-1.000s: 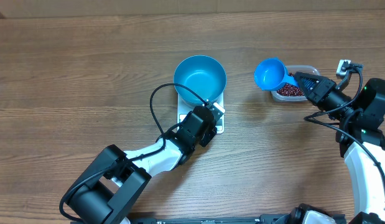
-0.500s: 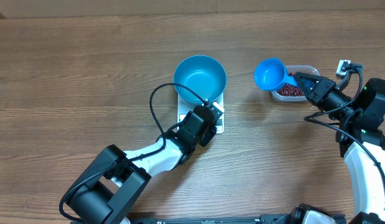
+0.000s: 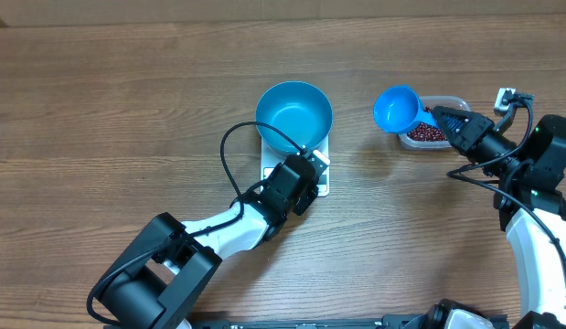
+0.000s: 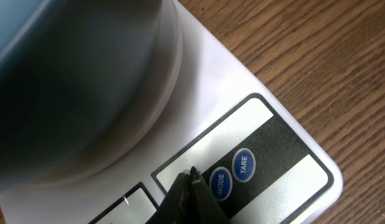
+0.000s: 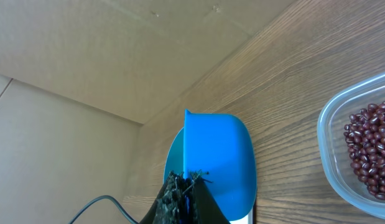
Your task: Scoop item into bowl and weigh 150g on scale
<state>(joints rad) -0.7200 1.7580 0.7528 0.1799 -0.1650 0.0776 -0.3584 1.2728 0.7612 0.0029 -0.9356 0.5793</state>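
Observation:
The blue bowl (image 3: 293,111) stands on the white scale (image 3: 267,167), its grey-looking underside (image 4: 74,81) filling the upper left of the left wrist view. My left gripper (image 3: 312,163) is shut and empty, its tip (image 4: 192,173) resting on the scale's (image 4: 211,74) label strip just left of the MODE button (image 4: 220,183). To the right, my right gripper (image 3: 438,117) is shut on the handle of the blue scoop (image 3: 397,108), which hangs beside the clear tub (image 3: 454,102). The beans (image 5: 369,149) lie in that tub. The scoop (image 5: 220,155) looks empty from above.
A TARE button (image 4: 243,164) sits right of MODE. A black cable (image 3: 229,155) loops from the left arm over the wood table (image 3: 118,110). A small white part (image 3: 507,95) is fixed on top of the right arm's wrist.

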